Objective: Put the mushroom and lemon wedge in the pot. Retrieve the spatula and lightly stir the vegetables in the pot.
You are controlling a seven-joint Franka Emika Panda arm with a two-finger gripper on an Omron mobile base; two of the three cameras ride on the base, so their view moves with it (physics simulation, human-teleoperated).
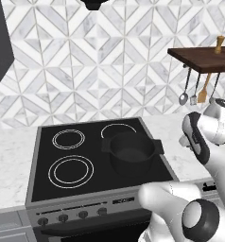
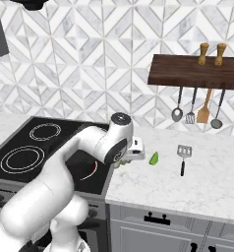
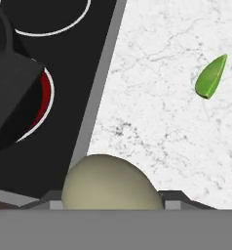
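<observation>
We see a white marbled desk (image 2: 202,182) with a black stove top (image 1: 86,160) set into it. On the stove stands the black pot (image 1: 132,153), over a burner. On the desk lie the lemon wedge (image 2: 154,158) and, well apart, the spatula (image 2: 183,156).

Stove (image 1: 72,189) — wall-hung ladle (image 2: 177,115), shelf (image 2: 195,72).

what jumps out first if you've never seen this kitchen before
The black pot on the stove's right front burner draws the eye, with a red glow under it in the hand view. Next, the bright green lemon wedge on the white counter, the spatula lying to its right. In the hand view, a pale round mushroom sits right at the end effector.
</observation>
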